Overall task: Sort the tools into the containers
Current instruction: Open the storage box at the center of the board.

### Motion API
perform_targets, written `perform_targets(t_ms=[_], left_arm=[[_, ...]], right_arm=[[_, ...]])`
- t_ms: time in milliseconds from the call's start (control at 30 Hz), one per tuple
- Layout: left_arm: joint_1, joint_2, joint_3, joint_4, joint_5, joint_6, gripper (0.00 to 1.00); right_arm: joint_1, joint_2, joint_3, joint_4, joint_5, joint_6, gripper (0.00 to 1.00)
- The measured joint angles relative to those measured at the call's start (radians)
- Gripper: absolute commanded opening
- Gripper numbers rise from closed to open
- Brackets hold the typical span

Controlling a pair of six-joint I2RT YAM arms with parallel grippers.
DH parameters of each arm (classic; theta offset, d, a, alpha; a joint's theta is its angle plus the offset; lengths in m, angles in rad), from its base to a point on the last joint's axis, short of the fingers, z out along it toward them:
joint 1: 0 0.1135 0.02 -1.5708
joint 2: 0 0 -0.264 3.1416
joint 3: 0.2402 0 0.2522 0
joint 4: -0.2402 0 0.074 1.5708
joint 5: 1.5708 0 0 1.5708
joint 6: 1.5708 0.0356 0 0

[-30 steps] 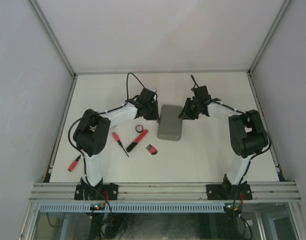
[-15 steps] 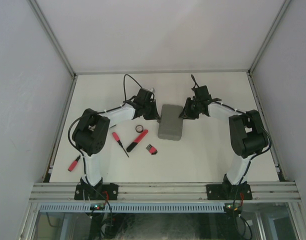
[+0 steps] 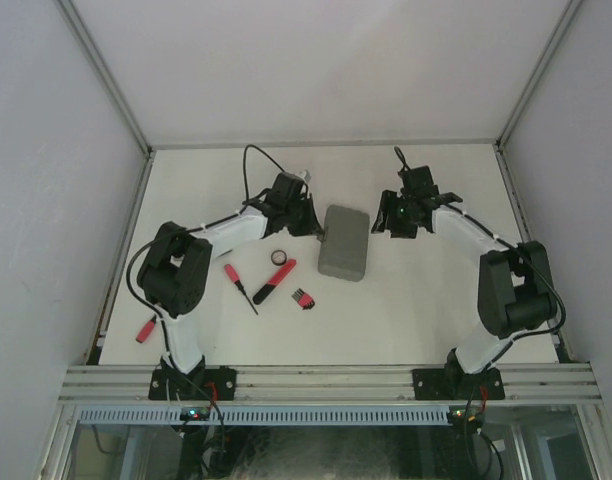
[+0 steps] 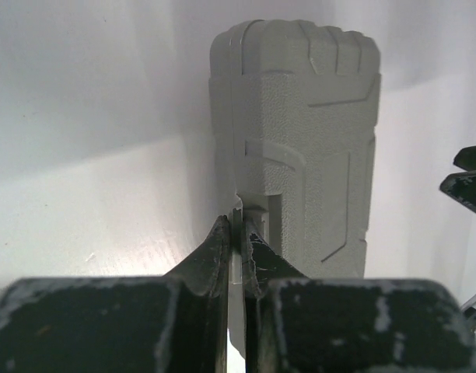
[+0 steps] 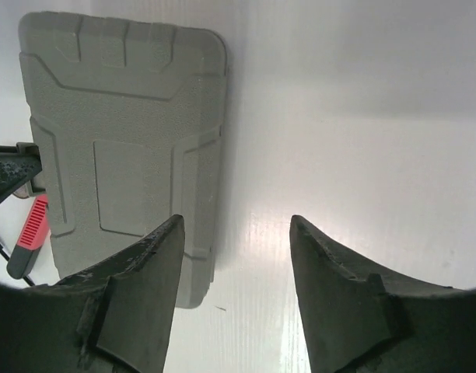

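Observation:
The grey tool case (image 3: pixel 344 242) lies closed on the table. My left gripper (image 3: pixel 313 233) is at its left edge; in the left wrist view it (image 4: pixel 238 227) is shut on a thin tab on the case's (image 4: pixel 308 140) side. My right gripper (image 3: pixel 389 222) is open and empty, a little to the right of the case; in the right wrist view it (image 5: pixel 236 227) hovers over bare table beside the case (image 5: pixel 121 140). A thin red screwdriver (image 3: pixel 236 282), a longer red-black tool (image 3: pixel 274 280), a black ring (image 3: pixel 279 258) and a hex key set (image 3: pixel 303 297) lie left of the case.
A red-handled screwdriver lies near the table's left front edge. Tall walls border the table at the left, back and right. The longer tool's red handle (image 5: pixel 34 227) shows beyond the case in the right wrist view.
My right gripper has drawn back to the right, away from the case, and its arm has swung outward. The left gripper stays at the case's left edge; the case has turned slightly.

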Motion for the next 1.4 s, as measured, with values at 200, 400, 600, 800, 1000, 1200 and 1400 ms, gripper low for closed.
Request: perform_targets(t_ms=[200, 400, 600, 800, 1000, 1200, 1400], left_arm=[[-0.002, -0.046, 0.002, -0.021, -0.002, 0.0, 0.0], [-0.014, -0.082, 0.011, -0.061, -0.01, 0.001, 0.0], [-0.037, -0.092, 0.056, -0.096, -0.01, 0.001, 0.0], [-0.06, -0.102, 0.085, -0.106, -0.008, 0.001, 0.0], [-0.068, -0.122, 0.086, -0.11, -0.003, 0.001, 0.0], [-0.068, -0.134, 0.092, -0.11, -0.002, 0.001, 0.0], [-0.068, -0.135, 0.092, -0.111, -0.01, 0.001, 0.0]], right_arm=[[-0.019, -0.111, -0.019, -0.012, 0.019, -0.013, 0.61], [-0.061, -0.221, -0.072, -0.002, -0.015, -0.011, 0.62], [-0.098, -0.277, -0.097, 0.015, -0.047, -0.009, 0.61], [-0.105, -0.277, -0.116, 0.018, -0.061, -0.008, 0.6], [-0.115, -0.277, -0.122, 0.018, -0.069, -0.005, 0.58], [-0.118, -0.277, -0.122, 0.018, -0.062, 0.002, 0.56], [-0.118, -0.277, -0.122, 0.011, -0.044, 0.0, 0.46]])
